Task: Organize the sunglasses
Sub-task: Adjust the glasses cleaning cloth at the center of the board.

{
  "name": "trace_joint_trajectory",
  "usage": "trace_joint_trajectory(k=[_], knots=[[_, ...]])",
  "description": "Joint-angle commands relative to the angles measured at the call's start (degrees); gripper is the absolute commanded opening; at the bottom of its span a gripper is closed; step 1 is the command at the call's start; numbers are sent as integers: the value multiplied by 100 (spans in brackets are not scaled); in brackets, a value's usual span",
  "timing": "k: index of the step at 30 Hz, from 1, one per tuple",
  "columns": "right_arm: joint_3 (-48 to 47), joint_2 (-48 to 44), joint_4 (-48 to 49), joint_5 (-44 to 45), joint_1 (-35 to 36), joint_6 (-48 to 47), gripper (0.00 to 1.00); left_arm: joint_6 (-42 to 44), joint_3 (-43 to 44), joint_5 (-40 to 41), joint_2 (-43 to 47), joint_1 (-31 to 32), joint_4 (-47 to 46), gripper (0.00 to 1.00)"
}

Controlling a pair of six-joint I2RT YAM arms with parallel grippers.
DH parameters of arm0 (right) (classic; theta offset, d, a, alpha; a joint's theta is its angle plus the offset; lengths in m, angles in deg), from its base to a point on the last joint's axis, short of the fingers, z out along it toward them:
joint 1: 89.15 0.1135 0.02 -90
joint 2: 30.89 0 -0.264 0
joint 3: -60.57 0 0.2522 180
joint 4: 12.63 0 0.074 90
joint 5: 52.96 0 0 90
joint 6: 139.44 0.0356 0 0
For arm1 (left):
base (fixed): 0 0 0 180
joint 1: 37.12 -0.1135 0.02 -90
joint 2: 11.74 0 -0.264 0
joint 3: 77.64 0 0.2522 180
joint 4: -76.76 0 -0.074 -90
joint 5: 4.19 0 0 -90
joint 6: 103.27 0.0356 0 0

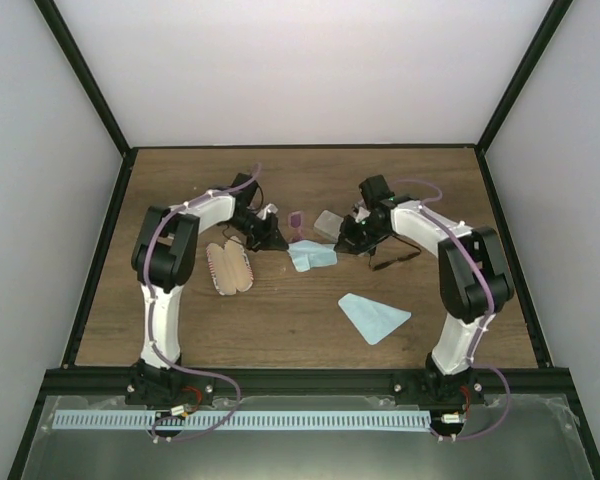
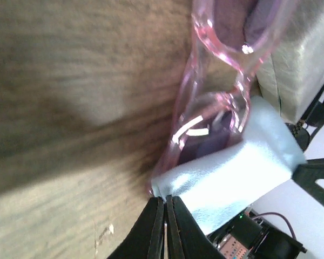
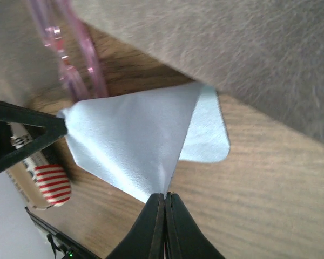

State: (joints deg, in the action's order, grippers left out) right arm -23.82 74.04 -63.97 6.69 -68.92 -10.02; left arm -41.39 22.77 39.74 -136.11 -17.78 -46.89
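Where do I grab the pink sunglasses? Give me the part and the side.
Probably the bridge of the pink sunglasses, from above: it is the thinnest span between the lenses, while the grey case and blue cloth crowd their sides.

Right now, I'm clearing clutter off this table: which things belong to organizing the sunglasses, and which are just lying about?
Job:
pink sunglasses
black wire sunglasses
held blue cloth, pinched by left hand and right hand

Lying about:
striped case
grey case
near blue cloth
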Motion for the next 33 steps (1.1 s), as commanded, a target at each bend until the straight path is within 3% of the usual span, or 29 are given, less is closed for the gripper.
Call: trace_joint_trajectory(k=[1,17,26,33], knots=[[116,-662,-210,-35,58,-81,1,211,-332,17,589,23,186,4],[103,-1851,-1000,-32,773,312,1,71,-1240,70,2091,35,178,4],[-655,-1793,-1226,210,790,280,1,57,-747,-57,2117,44,112,4],[-381,-2060,-1209,80,803,362,1,192,-1036,-118,2388,48,182,4]])
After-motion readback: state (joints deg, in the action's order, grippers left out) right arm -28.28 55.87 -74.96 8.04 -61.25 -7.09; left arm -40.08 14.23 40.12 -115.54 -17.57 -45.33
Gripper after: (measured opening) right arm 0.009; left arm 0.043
